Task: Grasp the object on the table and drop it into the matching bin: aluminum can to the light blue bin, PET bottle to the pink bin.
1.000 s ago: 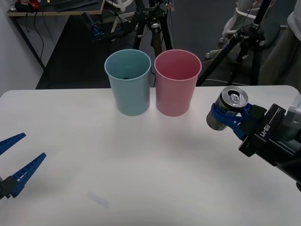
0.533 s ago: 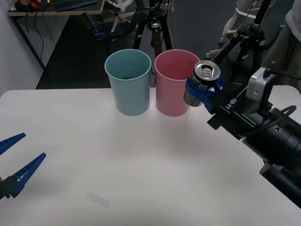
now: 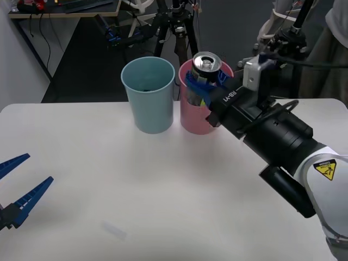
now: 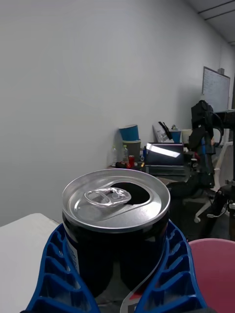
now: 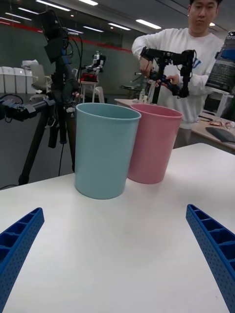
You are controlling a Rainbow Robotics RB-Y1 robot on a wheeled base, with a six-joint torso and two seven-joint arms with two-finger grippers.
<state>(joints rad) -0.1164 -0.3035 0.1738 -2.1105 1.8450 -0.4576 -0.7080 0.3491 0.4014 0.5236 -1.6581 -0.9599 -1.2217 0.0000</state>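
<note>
Since a second ago, swung leftward and up from high over the right side of the table (image 3: 81, 163) to a spot in front of the pink bin (image 3: 193, 117), carrying the aluminum can (image 3: 205, 68) along; nothing else shifted. Starting at the left: left gripper (image 3: 13, 187) parked low by the near left edge, fingers spread wide and holding nothing, well apart from both bins. Next, the light blue bin (image 3: 148, 95), upright, touching or just beside its pink neighbour, mouth open and unobstructed. Then the right gripper (image 3: 204, 81), blue fingers (image 4: 169, 274) clamped round the can's middle, hanging in front of the pink bin rather than the blue one. Can held upright with a slight tilt, long axis near vertical, pull-tab top facing up and toward the front camera, opening showing dark. Main risk, as a judgement: letting go here would send the can onto the table in front of the pink bin, the wrong one for aluminium, simply through stopping short of the blue mouth. Second risk: travelling on leftward and dipping too low, clipping the pink or blue rim and toppling a bin. Lesser risk: off-centre release over the blue rim, glancing off and rolling across the tabletop.
</note>
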